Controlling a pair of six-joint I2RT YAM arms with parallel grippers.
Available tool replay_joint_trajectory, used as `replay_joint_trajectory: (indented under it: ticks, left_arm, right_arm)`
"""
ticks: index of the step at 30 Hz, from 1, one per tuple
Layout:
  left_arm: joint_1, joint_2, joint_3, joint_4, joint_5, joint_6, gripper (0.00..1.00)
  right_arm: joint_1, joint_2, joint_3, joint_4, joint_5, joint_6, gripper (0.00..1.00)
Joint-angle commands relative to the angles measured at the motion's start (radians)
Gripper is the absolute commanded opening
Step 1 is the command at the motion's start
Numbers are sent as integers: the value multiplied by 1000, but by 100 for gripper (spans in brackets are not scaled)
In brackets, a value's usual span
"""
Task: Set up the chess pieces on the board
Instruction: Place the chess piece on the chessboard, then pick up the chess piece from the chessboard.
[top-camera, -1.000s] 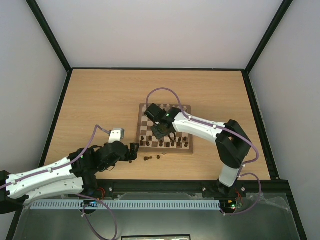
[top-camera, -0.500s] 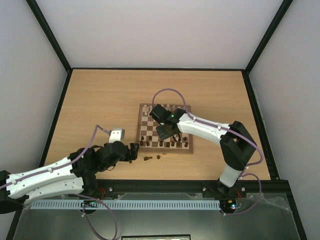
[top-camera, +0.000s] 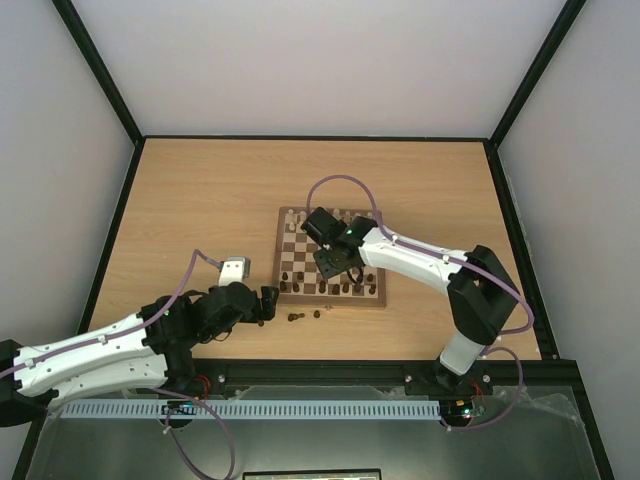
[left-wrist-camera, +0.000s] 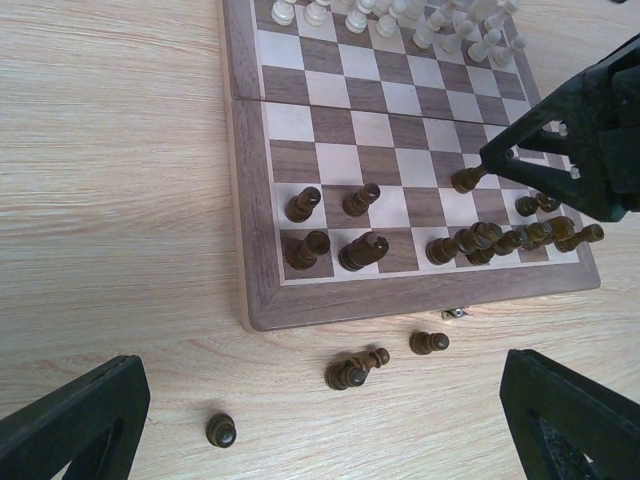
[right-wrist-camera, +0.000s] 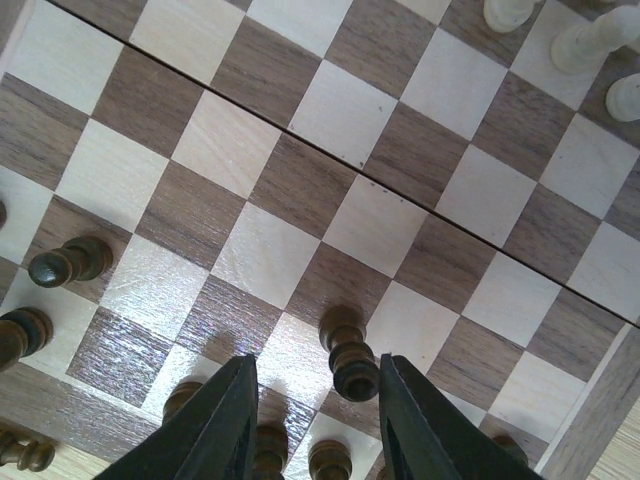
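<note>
The right fingers (right-wrist-camera: 222, 425) are a little apart, and one dark pawn (right-wrist-camera: 352, 368) stands between them on the board (right-wrist-camera: 250, 180). The left fingers (left-wrist-camera: 75, 425) are wide apart and hold nothing. They hang over the counter (left-wrist-camera: 110, 150), near loose chess pieces (left-wrist-camera: 355, 372) lying just off the board.

No text, label or number can be read anywhere
</note>
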Motion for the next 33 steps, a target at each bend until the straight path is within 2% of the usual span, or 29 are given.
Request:
replay_joint_trajectory:
  ticks: [1, 7, 15, 20, 33]
  left_arm:
    - [-4, 7, 28, -4, -11, 17, 99]
    - [-5, 9, 28, 0, -10, 20, 99]
    - [-4, 3, 30, -3, -20, 21, 99]
    - [-4, 12, 33, -1, -21, 24, 99]
    - [-4, 3, 24, -7, -21, 17, 99]
  right_arm:
    - [-5, -46, -14, -50, 23, 9, 34]
    - [-5, -105, -38, -70, 10, 29, 35]
    - [41, -219, -165, -56, -76, 52, 32]
    - [94, -206, -187, -43, -83, 63, 32]
    - [100, -125, -172, -18, -68, 63, 29]
